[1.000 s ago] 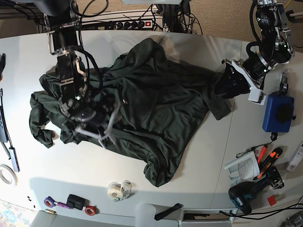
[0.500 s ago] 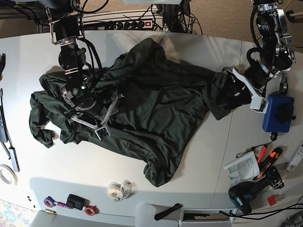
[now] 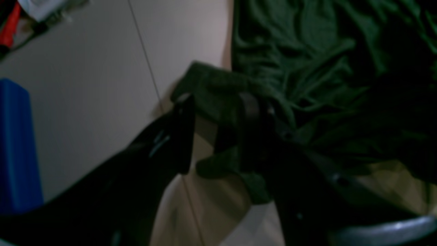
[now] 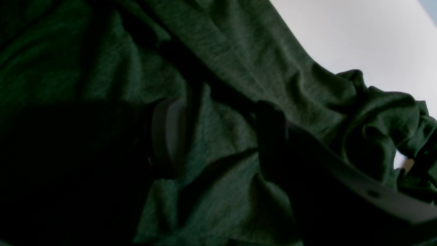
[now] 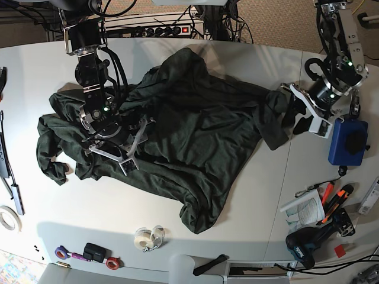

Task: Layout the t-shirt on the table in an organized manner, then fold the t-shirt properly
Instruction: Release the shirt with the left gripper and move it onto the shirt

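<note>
The dark green t-shirt lies crumpled across the middle of the white table, with sleeves bunched at the left and right. My left gripper is above the shirt's right sleeve end. In the left wrist view the left gripper has its jaws apart, with the sleeve end on the table below the fingertips and table showing through the gap. My right gripper is above the shirt's left part. In the right wrist view the right gripper is open with cloth under it.
A blue pouch lies just right of the left gripper, also in the left wrist view. Hand tools and a drill sit at the front right. Tape rolls lie at the front edge. A power strip is at the back.
The right gripper has shifted slightly above the shirt's left part and turned. The left gripper has moved slightly right, its jaws have stayed apart and the sleeve end has slipped back.
</note>
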`<act>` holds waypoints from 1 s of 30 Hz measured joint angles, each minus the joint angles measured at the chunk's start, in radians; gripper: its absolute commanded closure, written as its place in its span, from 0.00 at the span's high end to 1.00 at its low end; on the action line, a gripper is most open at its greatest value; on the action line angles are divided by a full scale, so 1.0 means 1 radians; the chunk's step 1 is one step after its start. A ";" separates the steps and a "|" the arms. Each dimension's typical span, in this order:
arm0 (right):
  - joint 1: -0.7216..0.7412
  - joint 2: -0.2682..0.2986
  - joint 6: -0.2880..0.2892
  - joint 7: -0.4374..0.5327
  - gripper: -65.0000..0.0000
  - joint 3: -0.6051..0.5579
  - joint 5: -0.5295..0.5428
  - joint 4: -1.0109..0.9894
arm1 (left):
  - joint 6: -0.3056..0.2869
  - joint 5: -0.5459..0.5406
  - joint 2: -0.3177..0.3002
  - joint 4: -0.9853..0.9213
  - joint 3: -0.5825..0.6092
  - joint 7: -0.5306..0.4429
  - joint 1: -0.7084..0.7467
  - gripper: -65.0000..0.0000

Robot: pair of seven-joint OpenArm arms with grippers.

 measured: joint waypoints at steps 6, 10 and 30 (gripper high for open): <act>0.000 0.000 0.000 0.000 0.49 0.000 0.000 0.000 | -0.003 0.020 0.003 0.000 0.000 -0.059 0.013 0.33; 0.000 0.000 -0.023 0.001 0.49 0.000 -0.021 0.000 | -0.003 -0.033 0.003 0.000 0.000 -0.089 0.013 0.33; -0.046 -0.003 -0.214 -0.072 0.42 0.013 -0.290 -0.003 | 0.112 -0.073 0.001 -0.007 0.237 0.001 -0.150 0.12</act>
